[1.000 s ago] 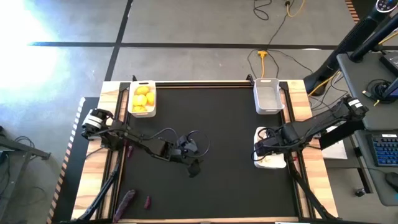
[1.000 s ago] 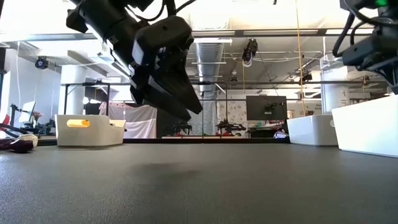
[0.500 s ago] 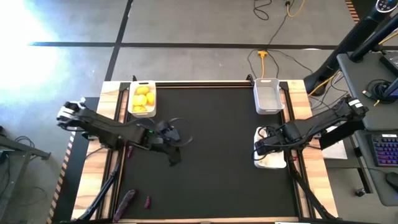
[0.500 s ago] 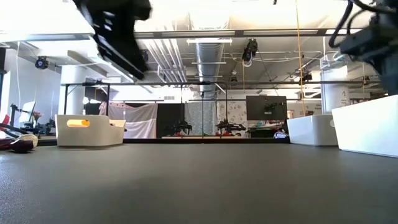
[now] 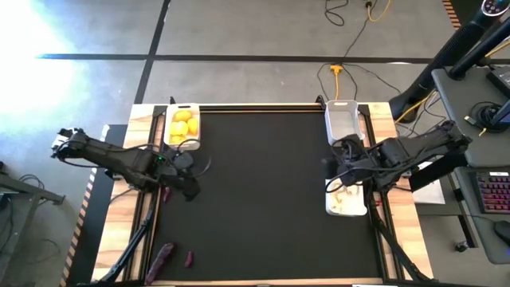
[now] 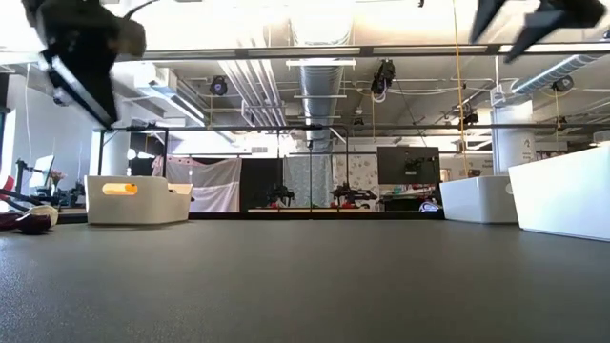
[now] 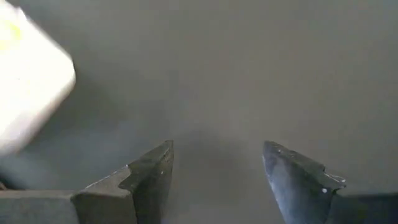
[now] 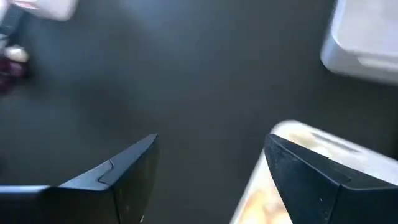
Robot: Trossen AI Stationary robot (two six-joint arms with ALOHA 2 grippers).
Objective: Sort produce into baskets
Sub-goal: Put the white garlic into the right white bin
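Observation:
Yellow lemons (image 5: 182, 126) lie in the far left basket (image 5: 170, 137). The near right basket (image 5: 357, 210) holds white garlic (image 5: 343, 202); the far right basket (image 5: 343, 122) looks empty. Purple eggplant pieces (image 5: 162, 257) lie on the table's near left corner. My left gripper (image 7: 217, 165) is open over bare mat near the left edge (image 5: 188, 191), just near of the lemon basket. My right gripper (image 8: 211, 162) is open, raised above the far left corner of the garlic basket (image 5: 329, 166). Neither has anything between its fingers.
A smaller purple piece (image 5: 189, 257) lies beside the long eggplant, and another (image 5: 166, 194) sits by the left rail next to my left gripper. The black mat (image 5: 263, 191) between the baskets is bare. Cables run on the floor beyond the far edge.
My left gripper has swept from the mat's middle toward the table's left edge and risen, with nothing in it. My right gripper has lifted up from the garlic basket and tipped, now standing higher above the basket's far left corner.

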